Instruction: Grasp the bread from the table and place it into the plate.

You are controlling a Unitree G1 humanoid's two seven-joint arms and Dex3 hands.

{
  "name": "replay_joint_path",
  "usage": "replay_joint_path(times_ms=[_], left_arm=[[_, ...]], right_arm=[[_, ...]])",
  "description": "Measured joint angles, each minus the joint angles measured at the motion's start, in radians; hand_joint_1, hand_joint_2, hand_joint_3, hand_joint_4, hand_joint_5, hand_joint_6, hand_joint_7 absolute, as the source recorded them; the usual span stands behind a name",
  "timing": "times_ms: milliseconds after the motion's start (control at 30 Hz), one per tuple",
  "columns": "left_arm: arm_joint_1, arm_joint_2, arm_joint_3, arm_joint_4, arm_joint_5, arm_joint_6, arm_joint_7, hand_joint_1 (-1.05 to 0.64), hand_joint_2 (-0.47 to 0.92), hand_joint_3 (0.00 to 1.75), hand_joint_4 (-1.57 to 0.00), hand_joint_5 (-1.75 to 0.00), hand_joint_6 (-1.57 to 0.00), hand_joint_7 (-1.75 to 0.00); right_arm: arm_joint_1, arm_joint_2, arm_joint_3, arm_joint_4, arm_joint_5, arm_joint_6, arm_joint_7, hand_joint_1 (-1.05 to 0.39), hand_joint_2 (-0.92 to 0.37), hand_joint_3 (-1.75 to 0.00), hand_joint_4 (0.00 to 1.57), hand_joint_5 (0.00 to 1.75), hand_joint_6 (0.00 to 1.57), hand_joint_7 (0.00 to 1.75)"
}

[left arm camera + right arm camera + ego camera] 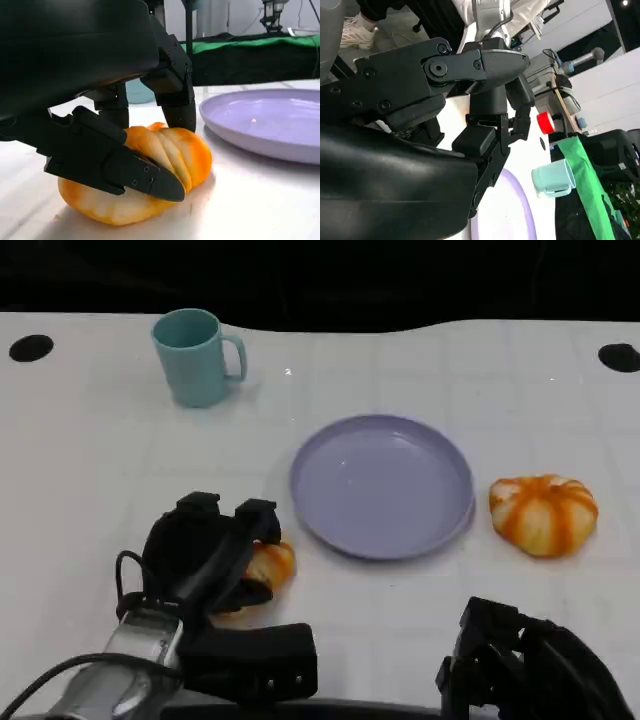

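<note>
Bread (pixel 150 175) was gripped by left hand (pixel 215 555) w/ fingers wrapped over it, ready for lifting to plate (pixel 330 515) just beside.

mug (pixel 196 356) behind-left of plate (pixel 382 485) | bread (pixel 272 564) front-left | second bread (pixel 543 514) right

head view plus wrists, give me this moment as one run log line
phase: grasping | left hand: grips bread on table | right hand: holds nothing | plate: empty | second bread: right of plate
</note>
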Motion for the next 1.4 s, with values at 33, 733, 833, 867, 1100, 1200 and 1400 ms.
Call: replay_joint_path(times_ms=[33, 733, 833, 867, 1100, 1200, 1400], left_arm=[[0.008, 0.003, 0.005, -0.016, -0.003, 0.001, 0.0, -0.23, 0.66, 0.67, -0.87, -1.75, -0.66, -1.63], [0.076, 0.048, 0.088, -0.339, 0.004, 0.031, -0.031, -0.15, 0.38, 1.0, -0.88, -1.75, -0.67, -1.75], [0.075, 0.055, 0.096, -0.361, 0.007, 0.03, -0.036, -0.15, 0.38, 1.05, -0.9, -1.75, -0.68, -1.75], [0.075, 0.057, 0.099, -0.368, 0.006, 0.029, -0.041, -0.15, 0.38, 1.06, -0.9, -1.75, -0.68, -1.75], [0.025, 0.057, 0.107, -0.38, 0.0, -0.011, -0.073, -0.11, 0.26, 1.1, -0.92, -1.75, -0.69, -1.75], [-0.035, 0.047, 0.106, -0.339, -0.005, -0.038, -0.076, -0.15, 0.31, 1.11, -0.92, -1.75, -0.68, -1.75], [-0.126, -0.002, 0.083, -0.23, -0.008, -0.069, -0.086, -0.19, 0.33, 1.09, -0.94, -1.75, -0.68, -1.75]], right_arm=[[0.0, -0.001, 0.0, 0.0, 0.0, 0.0, 0.001, -0.7, -0.92, -0.27, 0.82, 1.64, 0.74, 1.38], [-0.006, -0.002, -0.002, 0.01, -0.003, -0.005, 0.005, -0.7, -0.92, -0.28, 0.82, 1.66, 0.74, 1.4], [-0.007, -0.001, -0.001, 0.01, -0.004, -0.005, 0.004, -0.71, -0.92, -0.28, 0.82, 1.66, 0.74, 1.4], [-0.007, -0.001, -0.001, 0.01, -0.004, -0.005, 0.003, -0.71, -0.92, -0.28, 0.82, 1.66, 0.74, 1.4], [-0.01, 0.0, 0.002, 0.011, -0.005, -0.005, -0.002, -0.7, -0.92, -0.28, 0.82, 1.66, 0.74, 1.41], [-0.01, 0.002, 0.005, 0.012, -0.006, -0.007, -0.002, -0.7, -0.92, -0.29, 0.82, 1.66, 0.73, 1.41], [-0.01, 0.005, 0.007, 0.014, -0.007, -0.012, -0.003, -0.7, -0.92, -0.28, 0.81, 1.66, 0.73, 1.41]])
